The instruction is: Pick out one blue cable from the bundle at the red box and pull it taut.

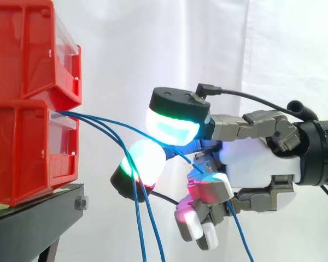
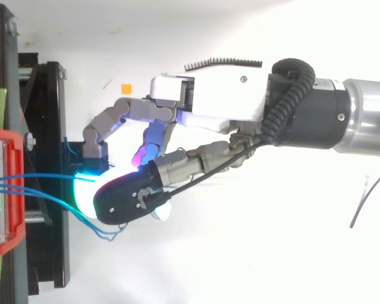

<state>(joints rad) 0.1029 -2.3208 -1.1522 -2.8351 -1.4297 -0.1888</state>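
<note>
Three thin blue cables leave the front of the lower red bin (image 1: 27,142) (image 2: 0,190). Two of them (image 1: 138,218) hang down clear of the black stand (image 1: 38,218). The third blue cable (image 1: 115,124) (image 2: 44,177) runs rightward in a shallow curve, passes between two glowing fingertips (image 1: 172,125), goes into the lower curled fingers and drops behind the hand (image 1: 257,164) (image 2: 209,95). The hand reaches in from the right, a short way from the bin front, its fingers curled round this cable.
A second red bin (image 1: 22,49) sits on top of the lower one. The black stand (image 2: 50,126) juts out below the bins towards the hand. A small orange marker (image 2: 126,88) lies on the white floor. A white curtain hangs behind.
</note>
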